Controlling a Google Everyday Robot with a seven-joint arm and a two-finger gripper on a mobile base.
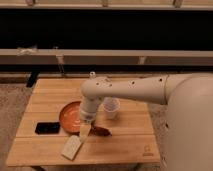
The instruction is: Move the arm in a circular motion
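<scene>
The arm (130, 89) reaches in from the right edge of the wooden tabletop (125, 140) and bends down. Its gripper (85, 130) hangs under the elbow, toward the front edge, just beside an orange plate (67, 117); whether the jaws are apart or together cannot be told. A small mark (145, 149) near the front right corner is not readable, and a long pale ledge (125, 56) runs behind.
</scene>
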